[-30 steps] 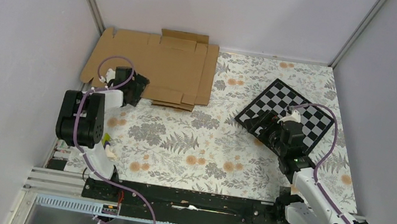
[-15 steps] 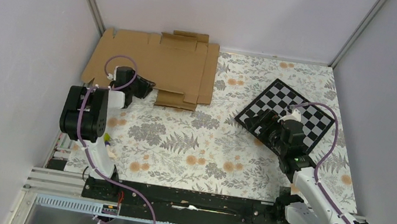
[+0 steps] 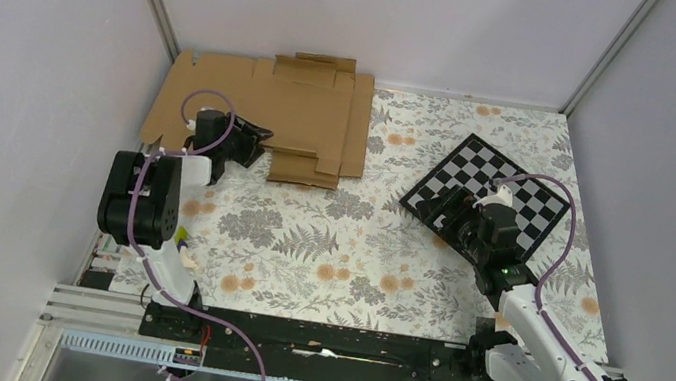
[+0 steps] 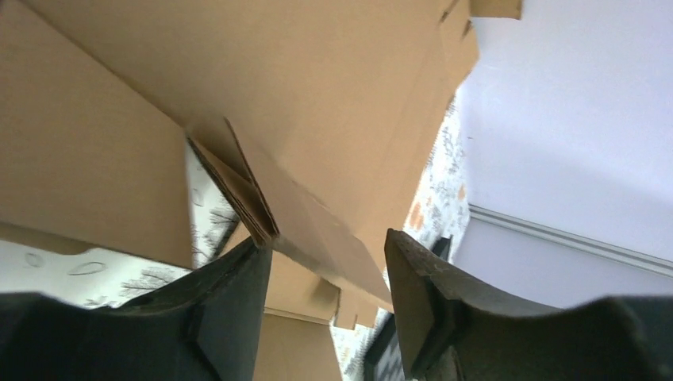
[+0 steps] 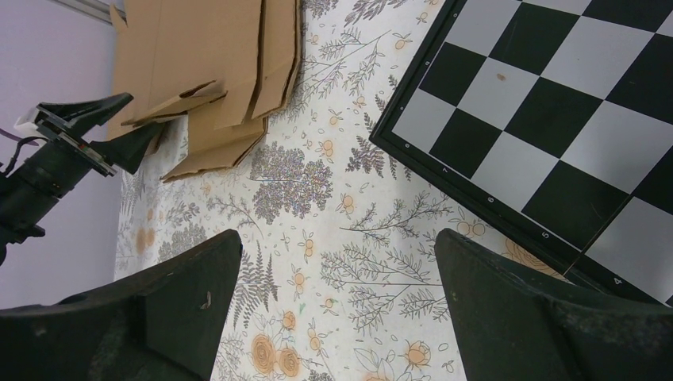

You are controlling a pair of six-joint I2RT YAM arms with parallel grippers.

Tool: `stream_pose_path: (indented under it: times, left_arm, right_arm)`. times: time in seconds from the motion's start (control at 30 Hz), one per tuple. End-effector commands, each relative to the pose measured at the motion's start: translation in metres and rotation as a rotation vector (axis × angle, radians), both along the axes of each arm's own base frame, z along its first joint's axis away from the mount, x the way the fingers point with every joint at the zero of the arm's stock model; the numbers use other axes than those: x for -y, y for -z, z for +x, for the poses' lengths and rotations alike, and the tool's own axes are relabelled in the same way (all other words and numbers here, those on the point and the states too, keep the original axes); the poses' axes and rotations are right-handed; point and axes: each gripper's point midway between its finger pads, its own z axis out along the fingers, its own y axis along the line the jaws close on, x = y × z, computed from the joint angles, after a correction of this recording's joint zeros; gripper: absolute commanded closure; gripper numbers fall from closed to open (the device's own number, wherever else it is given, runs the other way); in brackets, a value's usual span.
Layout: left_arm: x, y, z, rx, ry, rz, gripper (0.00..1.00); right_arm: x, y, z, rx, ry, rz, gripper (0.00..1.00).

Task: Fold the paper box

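- Pale lavender walls [image 3: 31, 54] enclose a table covered with a floral-print cloth [image 3: 327, 239]; both arm bases sit at the near edge.
- Far-left corner: the paper box [image 3: 266, 104] lies mostly flat as a brown die-cut cardboard sheet with flaps and slots. Its far edge is against the back wall.
- The cardboard shows overlapping layers along its near edge. Where one sheet ends and another begins cannot be told.
- Left gripper [image 3: 258, 141] is at the near edge of the paper box, fingers pointing right along that edge.
- Left wrist view: the jaws are partly parted. A raised, folded cardboard edge runs between them, with its creased corner touching the left-hand finger [image 4: 238, 294]. A gap shows on the other side, so no clamped grip is visible.
- Centre: bare floral cloth separates the cardboard from the checkerboard [image 3: 506, 190].
- Right side: the black-and-white checkerboard lies flat, turned at an angle.
- Right gripper [image 5: 333, 238] hovers over the checkerboard's near-left edge, jaws spread wide with cloth showing between them.
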Motion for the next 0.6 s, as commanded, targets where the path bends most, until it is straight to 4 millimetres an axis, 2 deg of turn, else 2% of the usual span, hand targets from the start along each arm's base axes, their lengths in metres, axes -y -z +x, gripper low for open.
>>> stream_pose_path:
  times: [0.0,0.1,0.23,0.4,0.57]
  left_arm:
    - [0.021,-0.051,0.016,0.142,0.075,-0.072,0.43]
    - [0.031,-0.039,0.019,0.099,0.109,-0.115,0.43]
    - [0.034,-0.025,0.019,0.049,0.117,-0.132,0.40]
    - [0.049,-0.025,0.011,-0.012,0.134,-0.093,0.25]
    - [0.056,-0.024,0.009,-0.020,0.125,-0.096,0.24]
  right_arm:
    - [-0.006,-0.028,0.007,0.068,-0.012,0.029,0.01]
    - [-0.006,-0.030,0.007,0.072,-0.013,0.032,0.01]
    - [-0.006,-0.031,0.006,0.076,-0.008,0.033,0.01]
    - [-0.003,-0.029,0.006,0.072,0.000,0.021,0.01]
    - [-0.003,-0.028,0.005,0.070,0.002,0.023,0.01]
